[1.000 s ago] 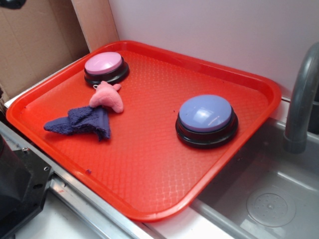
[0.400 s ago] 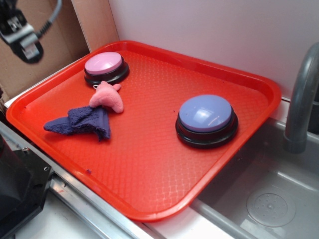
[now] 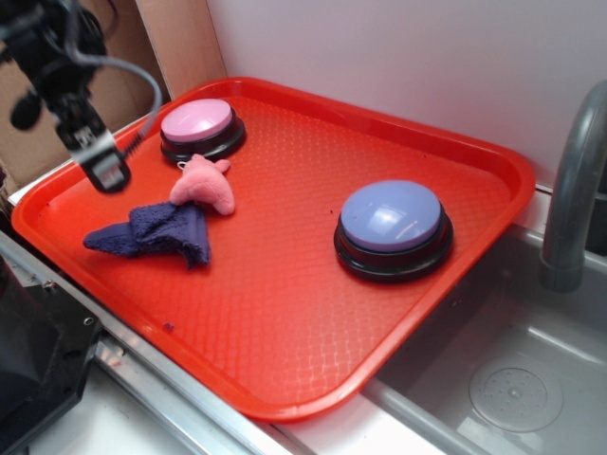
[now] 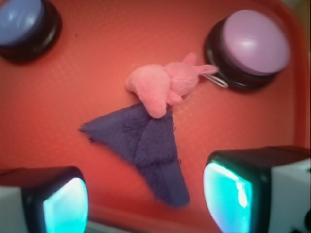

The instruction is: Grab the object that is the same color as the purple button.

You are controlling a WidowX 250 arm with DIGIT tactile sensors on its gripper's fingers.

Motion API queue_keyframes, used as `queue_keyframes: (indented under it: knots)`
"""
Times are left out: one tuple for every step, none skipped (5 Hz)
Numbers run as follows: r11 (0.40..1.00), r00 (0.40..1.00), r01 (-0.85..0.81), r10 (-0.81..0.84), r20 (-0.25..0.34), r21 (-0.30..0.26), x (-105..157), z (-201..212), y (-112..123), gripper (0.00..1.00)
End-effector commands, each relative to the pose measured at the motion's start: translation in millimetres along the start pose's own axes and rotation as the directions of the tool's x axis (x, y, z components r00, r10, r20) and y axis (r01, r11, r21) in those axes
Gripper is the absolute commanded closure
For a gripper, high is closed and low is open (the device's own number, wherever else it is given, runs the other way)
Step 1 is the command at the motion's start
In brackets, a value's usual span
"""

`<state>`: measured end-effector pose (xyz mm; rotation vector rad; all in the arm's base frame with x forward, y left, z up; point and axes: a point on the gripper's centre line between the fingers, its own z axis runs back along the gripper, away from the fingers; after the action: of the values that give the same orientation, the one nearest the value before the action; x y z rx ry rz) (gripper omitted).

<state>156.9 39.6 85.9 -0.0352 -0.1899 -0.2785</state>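
Arm enters from upper left in the exterior view, dark links with a grey cable looping off the wrist. Gripper hangs at the end, pointing down and tilted slightly, up in the air, touching nothing. In the wrist view the gripper has two fingertips at the bottom edge, pads glowing teal, set wide apart with an empty gap between them. Jaws spread, nothing held. Exterior view is too small to show finger spacing.

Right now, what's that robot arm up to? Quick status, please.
Gripper open, empty, above the tray's left side. Purple rag flat on tray, ungrasped. Pink plush toy touches the rag's far edge; crowds the grab.
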Motion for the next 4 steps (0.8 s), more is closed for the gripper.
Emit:
queue_keyframes:
  knots:
    - [0.995, 0.995, 0.098, -0.098, 0.01, -0.019, 2, -48, 7, 0.0]
    - [0.99, 0.99, 0.14, -0.141, -0.02, -0.023, -3, -63, 9, 0.0]
    - [0.987, 0.987, 0.155, -0.156, -0.036, -0.045, -9, -74, 7, 0.0]
    - [0.99, 0.989, 0.137, -0.139, -0.053, -0.042, -13, -80, 7, 0.02]
